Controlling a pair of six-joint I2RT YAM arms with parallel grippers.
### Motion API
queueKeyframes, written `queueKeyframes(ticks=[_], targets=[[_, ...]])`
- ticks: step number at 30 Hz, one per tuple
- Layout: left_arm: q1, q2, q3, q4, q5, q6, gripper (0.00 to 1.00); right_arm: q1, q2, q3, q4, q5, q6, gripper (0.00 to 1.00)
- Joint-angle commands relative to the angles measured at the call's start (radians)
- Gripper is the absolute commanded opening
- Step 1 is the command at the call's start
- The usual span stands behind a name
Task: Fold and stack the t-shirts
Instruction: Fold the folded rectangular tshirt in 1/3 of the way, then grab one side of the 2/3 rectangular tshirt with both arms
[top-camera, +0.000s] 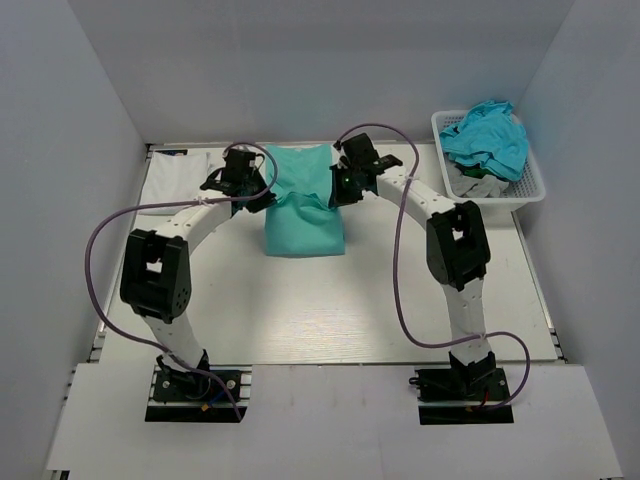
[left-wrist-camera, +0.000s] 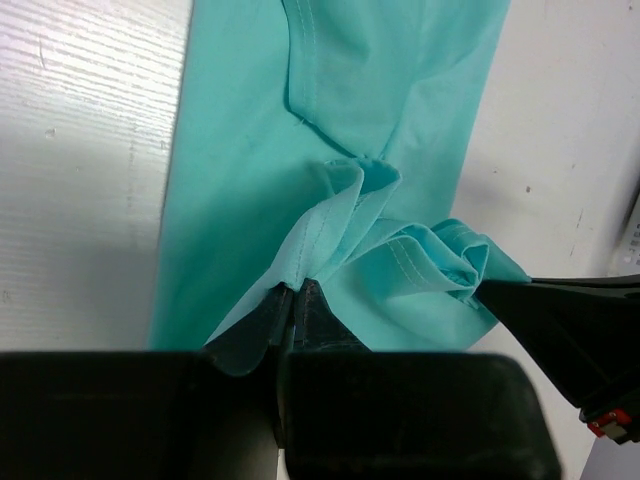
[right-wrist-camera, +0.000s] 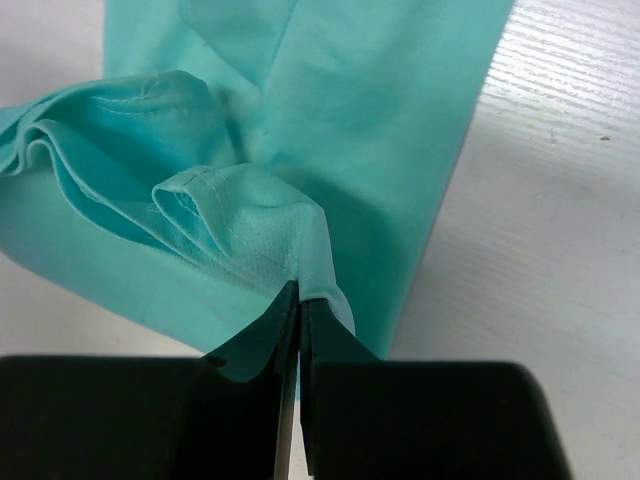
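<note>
White tabletop carries the mint t-shirt, well left of the basket. Jaws closed tight, the left gripper and the right gripper each pinch a bunched edge of it. Soft, light cloth likely sags and slips; holding near corners should suit.

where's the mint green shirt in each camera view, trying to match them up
Top external: the mint green t-shirt lies mid-table, between the left gripper and the right gripper.
Left wrist: it fills the upper middle, with a bunched edge pinched at bottom centre.
Right wrist: it fills the upper left and middle, with a fold pinched at bottom centre.
Shared landmark: the white table bordering the shirt.
</note>
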Motion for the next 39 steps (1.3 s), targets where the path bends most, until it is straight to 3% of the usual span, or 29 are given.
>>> queueKeyframes(ticks=[1,7,9,10,12,13,14,17,19,31,34,39], targets=[[0.01,0.01,0.051,0.048,0.03,0.024,0.0,-0.016,0.016,0.072,0.053,-0.026,-0.018,0.04],[0.019,0.121,0.152,-0.002,0.053,0.024,0.0,-0.03,0.106,0.149,0.053,-0.054,-0.05,0.12],[0.028,0.145,0.171,-0.012,0.053,0.024,0.07,-0.035,0.118,0.164,0.062,-0.052,-0.048,0.18],[0.028,0.167,0.191,-0.012,0.053,0.033,0.18,-0.039,0.129,0.168,0.064,-0.052,-0.044,0.25],[0.039,0.187,0.226,-0.045,0.044,0.033,0.49,-0.044,0.149,0.201,0.059,-0.066,-0.019,0.64],[0.05,0.197,0.276,-0.082,0.044,0.033,0.83,-0.053,0.158,0.212,0.059,-0.075,-0.016,0.86],[0.06,0.211,0.307,-0.107,0.044,0.044,1.0,-0.061,0.166,0.242,0.056,-0.09,-0.008,0.9],[0.071,0.195,0.39,-0.177,0.01,0.062,1.0,-0.077,0.139,0.273,0.064,-0.136,-0.004,0.9],[0.071,0.158,0.351,-0.168,0.001,0.071,1.0,-0.078,0.075,0.206,0.096,-0.155,-0.013,0.9],[0.045,-0.1,-0.111,-0.102,0.105,0.179,1.0,-0.059,-0.183,-0.269,0.134,-0.13,-0.056,0.9],[0.036,-0.177,-0.26,-0.021,0.157,0.17,1.0,-0.053,-0.257,-0.484,0.225,-0.088,-0.036,0.9],[0.036,-0.197,-0.364,0.03,0.177,0.16,0.97,-0.042,-0.266,-0.544,0.231,-0.109,-0.019,0.9]])
